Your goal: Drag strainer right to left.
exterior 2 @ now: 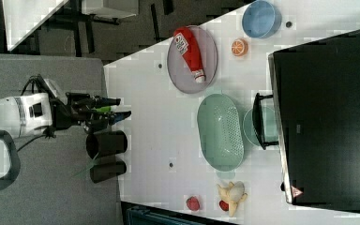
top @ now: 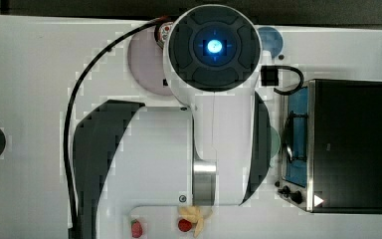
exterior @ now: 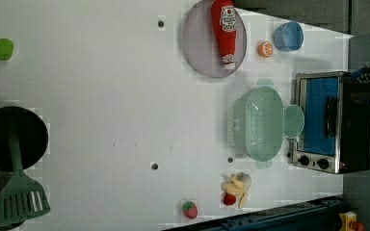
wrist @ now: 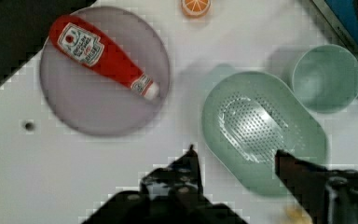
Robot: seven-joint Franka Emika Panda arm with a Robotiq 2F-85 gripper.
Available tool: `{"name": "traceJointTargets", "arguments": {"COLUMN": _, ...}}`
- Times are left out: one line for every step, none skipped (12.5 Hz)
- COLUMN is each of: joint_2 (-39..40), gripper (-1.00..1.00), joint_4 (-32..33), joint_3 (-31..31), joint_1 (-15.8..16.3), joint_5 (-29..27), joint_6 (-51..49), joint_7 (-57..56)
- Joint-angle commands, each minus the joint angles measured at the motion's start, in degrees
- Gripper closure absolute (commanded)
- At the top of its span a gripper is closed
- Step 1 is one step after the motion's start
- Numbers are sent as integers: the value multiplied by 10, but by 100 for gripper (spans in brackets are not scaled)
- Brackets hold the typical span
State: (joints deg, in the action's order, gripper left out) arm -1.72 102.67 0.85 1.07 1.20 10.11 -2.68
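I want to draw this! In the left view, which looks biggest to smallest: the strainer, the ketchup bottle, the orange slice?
1. strainer
2. ketchup bottle
3. orange slice

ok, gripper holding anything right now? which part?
Nothing held. The gripper is open, fingers apart above the table, with the pale mint-green oval plastic strainer below it, untouched.

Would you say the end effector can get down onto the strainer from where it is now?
Probably yes. The end effector hangs open above the strainer, nothing lies inside the strainer, and the mint cup beside it sits off to one side.
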Motion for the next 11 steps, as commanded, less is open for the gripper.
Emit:
{"name": "traceJointTargets", "arguments": {"joint_2": -267, "gripper": -58, "joint_4": 82, "joint_3": 12, "joint_1": -18, "joint_5": 20, "joint_6": -171, "joint_7": 68}}
{"name": "traceJointTargets", "arguments": {"joint_2": -267, "gripper": -80, "joint_4": 85, "joint_3": 12, "joint_1": -18, "joint_5": 20, "joint_6": -172, "joint_7": 68}}
{"name": "traceJointTargets", "arguments": {"joint_2": -266, "gripper": -99, "joint_4": 89, "joint_3": 11, "joint_1": -17, "joint_5": 19, "joint_6": -169, "joint_7": 68}}
{"name": "traceJointTargets", "arguments": {"joint_2": -262, "gripper": -100, "joint_4": 95, "joint_3": 10, "joint_1": -16, "joint_5": 19, "joint_6": -163, "joint_7": 68}}
{"name": "traceJointTargets", "arguments": {"joint_2": -255, "gripper": -100, "joint_4": 106, "joint_3": 8, "joint_1": -16, "joint_5": 19, "joint_6": -158, "joint_7": 68}}
{"name": "traceJointTargets", "arguments": {"joint_2": -246, "gripper": -100, "joint_4": 121, "joint_3": 6, "joint_1": -16, "joint_5": 19, "joint_6": -146, "joint_7": 68}}
{"name": "traceJointTargets", "arguments": {"joint_2": -234, "gripper": -100, "joint_4": 140, "joint_3": 4, "joint_1": -16, "joint_5": 19, "joint_6": -126, "joint_7": 71}}
{"name": "traceJointTargets", "arguments": {"joint_2": -220, "gripper": -100, "joint_4": 162, "joint_3": 2, "joint_1": -16, "joint_5": 19, "joint_6": -101, "joint_7": 78}}
{"name": "traceJointTargets", "arguments": {"joint_2": -203, "gripper": -100, "joint_4": 184, "joint_3": 0, "joint_1": -16, "joint_5": 19, "joint_6": -72, "joint_7": 84}}
{"name": "traceJointTargets", "arguments": {"joint_2": -183, "gripper": -100, "joint_4": 207, "joint_3": -1, "joint_1": -16, "joint_5": 19, "joint_6": -39, "joint_7": 94}}
{"name": "traceJointTargets", "arguments": {"joint_2": -161, "gripper": -100, "joint_4": 229, "joint_3": -2, "joint_1": -16, "joint_5": 19, "joint_6": 0, "joint_7": 113}}
